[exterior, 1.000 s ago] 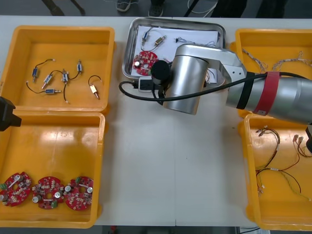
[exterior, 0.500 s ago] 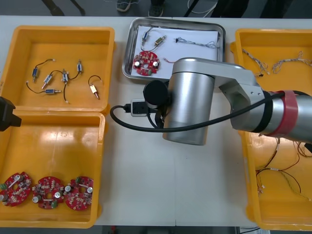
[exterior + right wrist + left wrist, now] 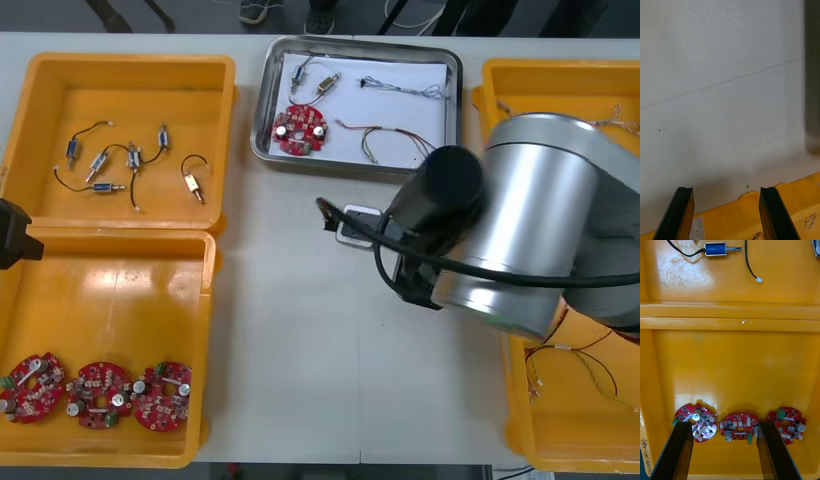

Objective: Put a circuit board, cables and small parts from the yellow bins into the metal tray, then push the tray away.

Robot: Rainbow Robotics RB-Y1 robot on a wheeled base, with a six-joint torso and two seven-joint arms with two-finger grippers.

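Note:
The metal tray (image 3: 360, 42) lies at the table's far middle. In it are a round red circuit board (image 3: 300, 130), two small metal parts (image 3: 325, 82), a thin twisted cable (image 3: 405, 88) and a red and yellow cable (image 3: 385, 140). My right arm (image 3: 530, 240) reaches over the table in front of the tray. The right gripper (image 3: 726, 213) is open with nothing between its fingers, over bare table (image 3: 722, 93) beside a bin rim (image 3: 790, 202). My left gripper (image 3: 724, 452) is open and parked over three circuit boards (image 3: 739, 425) in the near left bin.
The far left bin (image 3: 130, 70) holds several small metal parts (image 3: 130, 160). The near left bin (image 3: 110, 290) holds three boards (image 3: 95, 390). Cables (image 3: 570, 340) lie in the right bins (image 3: 560, 75). The left arm (image 3: 15, 235) sits at the table's left edge.
My right arm has drawn back from over the tray toward the near right. The red and yellow cable now lies uncovered in the tray. The left arm has not moved.

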